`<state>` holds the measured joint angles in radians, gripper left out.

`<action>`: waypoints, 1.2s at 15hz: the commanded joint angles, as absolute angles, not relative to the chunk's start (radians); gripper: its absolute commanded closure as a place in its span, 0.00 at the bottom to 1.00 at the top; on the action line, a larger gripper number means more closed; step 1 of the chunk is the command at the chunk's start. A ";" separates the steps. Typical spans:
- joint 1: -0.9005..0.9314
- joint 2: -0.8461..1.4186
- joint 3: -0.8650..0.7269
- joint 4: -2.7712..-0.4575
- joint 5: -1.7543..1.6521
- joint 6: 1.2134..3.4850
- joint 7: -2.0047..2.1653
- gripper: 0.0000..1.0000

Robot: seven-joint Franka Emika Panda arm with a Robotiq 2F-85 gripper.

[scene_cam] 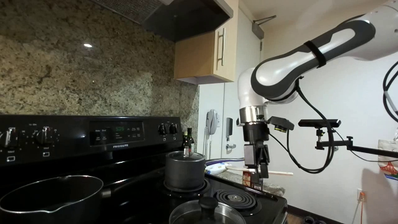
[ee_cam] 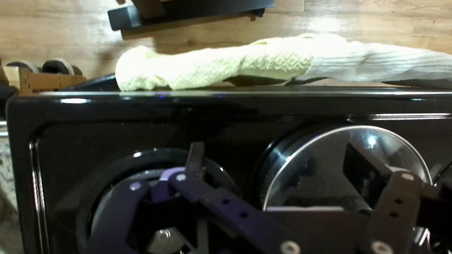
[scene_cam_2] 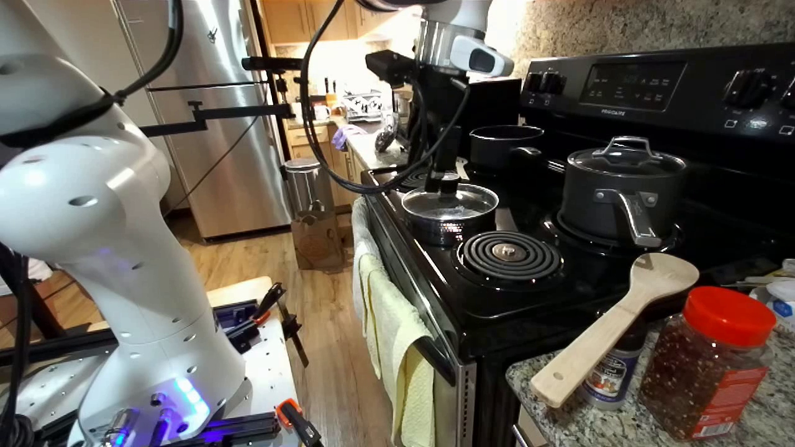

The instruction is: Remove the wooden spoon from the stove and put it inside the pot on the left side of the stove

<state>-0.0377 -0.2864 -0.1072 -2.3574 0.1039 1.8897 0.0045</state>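
Observation:
The light-tan wooden spoon lies tilted across bottles on the counter at the stove's side, its oval end towards the stove. In an exterior view its handle passes behind my gripper; the wrist view does not show it. The stove is glossy black. The large open black pot stands at the stove's back left; it also shows in an exterior view. My gripper points down over the stove's front. In the wrist view the gripper has its fingers wide apart with nothing between them.
A pan with a glass lid stands at the front, close under my gripper. A tan strip shows beside it, unclear what. A lidded pot stands at the back. Towels hang at the front. A red-lidded jar stands beside the spoon.

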 commanded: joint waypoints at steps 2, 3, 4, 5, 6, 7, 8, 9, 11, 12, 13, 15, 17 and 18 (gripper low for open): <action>0.010 -0.218 -0.009 -2.207 0.019 1.924 -0.014 0.00; 0.025 -0.199 0.011 -2.174 0.005 1.918 -0.023 0.00; 0.045 -0.173 0.033 -2.138 -0.006 1.913 -0.029 0.00; 0.062 -0.152 0.054 -2.110 -0.020 1.917 -0.035 0.00; 0.081 -0.123 0.075 -2.078 -0.031 1.916 -0.043 0.00; 0.096 -0.097 0.091 -2.049 -0.047 1.912 -0.055 0.00; 0.111 -0.059 0.110 -2.016 -0.070 1.915 -0.060 0.00; 0.123 -0.031 0.122 -1.989 -0.088 1.914 -0.078 0.00; 0.148 0.036 0.148 -1.931 -0.143 1.928 -0.100 0.00; 0.162 0.077 0.161 -1.893 -0.167 1.931 -0.112 0.00; 0.170 0.101 0.167 -1.870 -0.190 1.934 -0.137 0.00; 0.167 0.052 0.160 -1.925 -0.150 1.927 -0.081 0.00; 0.168 0.058 0.159 -1.925 -0.150 1.926 -0.080 0.00; 0.166 0.054 0.156 -1.925 -0.150 1.926 -0.080 0.00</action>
<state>0.1677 0.0528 0.1533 -1.9279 -0.1498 1.9293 -0.0805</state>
